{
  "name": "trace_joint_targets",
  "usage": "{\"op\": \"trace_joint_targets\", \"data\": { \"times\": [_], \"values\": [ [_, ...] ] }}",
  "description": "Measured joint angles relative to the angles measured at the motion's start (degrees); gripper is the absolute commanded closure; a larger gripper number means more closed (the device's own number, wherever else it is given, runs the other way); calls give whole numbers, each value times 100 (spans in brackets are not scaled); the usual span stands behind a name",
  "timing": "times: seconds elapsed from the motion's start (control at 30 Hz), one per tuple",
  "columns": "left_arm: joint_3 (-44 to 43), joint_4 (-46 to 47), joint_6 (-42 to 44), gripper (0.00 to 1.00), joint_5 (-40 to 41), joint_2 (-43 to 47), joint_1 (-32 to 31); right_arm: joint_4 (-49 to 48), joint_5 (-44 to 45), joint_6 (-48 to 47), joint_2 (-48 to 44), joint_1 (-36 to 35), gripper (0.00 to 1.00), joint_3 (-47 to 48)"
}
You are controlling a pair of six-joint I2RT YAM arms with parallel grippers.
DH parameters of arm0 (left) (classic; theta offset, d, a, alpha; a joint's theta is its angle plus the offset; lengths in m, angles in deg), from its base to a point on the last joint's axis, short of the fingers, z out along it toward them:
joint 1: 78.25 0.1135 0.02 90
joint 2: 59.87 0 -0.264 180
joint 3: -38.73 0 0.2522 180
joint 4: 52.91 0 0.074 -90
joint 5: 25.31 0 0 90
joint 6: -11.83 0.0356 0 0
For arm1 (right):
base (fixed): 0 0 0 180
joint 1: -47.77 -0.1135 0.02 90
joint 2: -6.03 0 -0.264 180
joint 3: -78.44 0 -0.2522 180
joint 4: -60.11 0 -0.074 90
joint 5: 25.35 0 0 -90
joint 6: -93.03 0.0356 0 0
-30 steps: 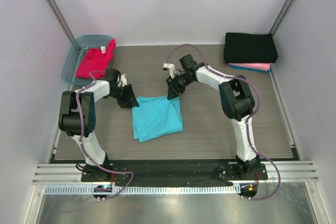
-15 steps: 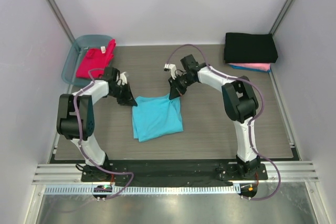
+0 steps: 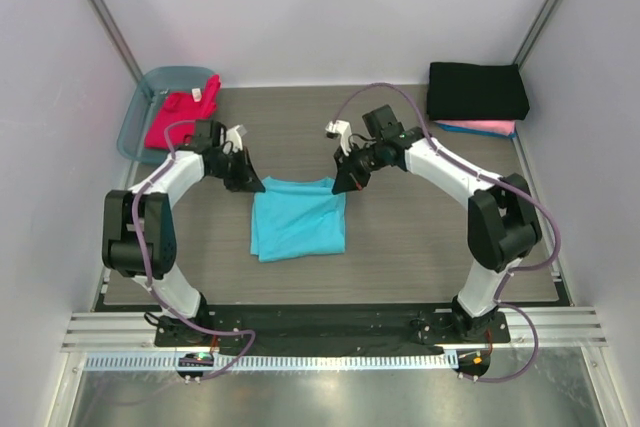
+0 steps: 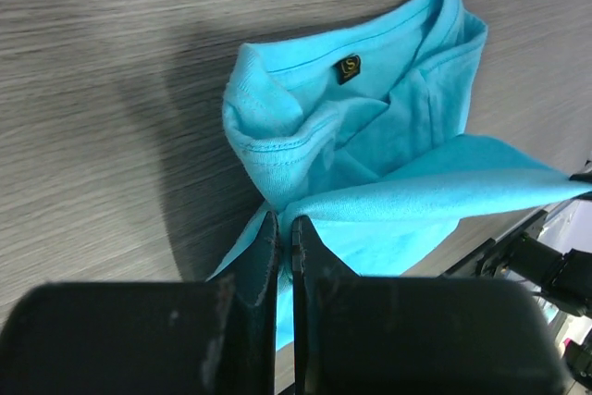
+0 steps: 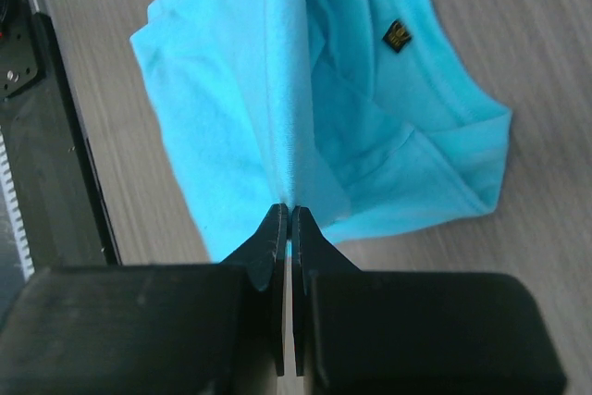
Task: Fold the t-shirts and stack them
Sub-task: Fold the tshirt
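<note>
A turquoise t-shirt (image 3: pixel 298 222) lies partly folded in the middle of the table, its dark neck label (image 4: pixel 349 67) showing in both wrist views. My left gripper (image 3: pixel 258 184) is shut on the shirt's far left corner (image 4: pixel 282 215). At the far right corner my right gripper (image 3: pixel 343 185) is shut on the cloth (image 5: pixel 289 203), which is pulled taut between the two. The red-magenta t-shirt (image 3: pixel 180 115) sits crumpled in the tub at the back left. A folded black t-shirt (image 3: pixel 477 90) rests on a folded pink one (image 3: pixel 480 128) at the back right.
The translucent blue-grey plastic tub (image 3: pixel 137 117) stands at the back left corner. White walls close the table on three sides. A black rail (image 3: pixel 330 325) with the arm bases runs along the near edge.
Both grippers closed on the far corners of the turquoise shirt and drew apart, stretching its far edge straight. The right arm swung to the right and the left arm moved slightly back.
</note>
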Motion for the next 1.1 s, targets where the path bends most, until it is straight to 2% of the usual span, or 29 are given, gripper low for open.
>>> {"op": "trace_joint_targets", "data": {
  "times": [0.17,0.37,0.73,1.1],
  "values": [
    [31,66,-24,100,-74,22,-133,4,33,7,-350,-26,99,-520],
    [-20,105,-52,100,-48,20,-208,-11,168,4,-385,2,99,-616],
    [-640,166,-48,100,125,-407,-214,-103,385,2,323,315,99,144],
    [-1596,146,-31,100,87,-1287,-262,-240,588,44,573,531,99,229]
  ]
}}
